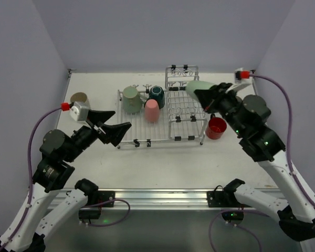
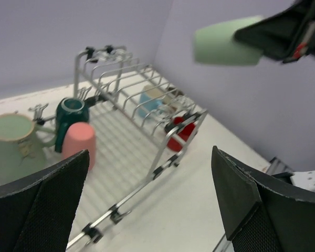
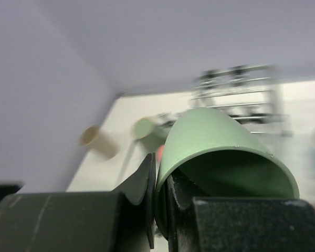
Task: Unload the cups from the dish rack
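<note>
My right gripper is shut on the rim of a pale green cup, one finger inside and one outside, and holds it on its side in the air above the right part of the dish rack. The right wrist view shows this cup clamped at the gripper. On the flat grid stand a sage green mug, a dark teal cup and an upturned pink cup. A light blue cup sits on the table just right of the rack. My left gripper hangs open and empty at the rack's near-left corner.
A red cup stands on the table just right of the rack. A tan cup stands on the table at the far left near the wall. Walls close the table on the left, back and right.
</note>
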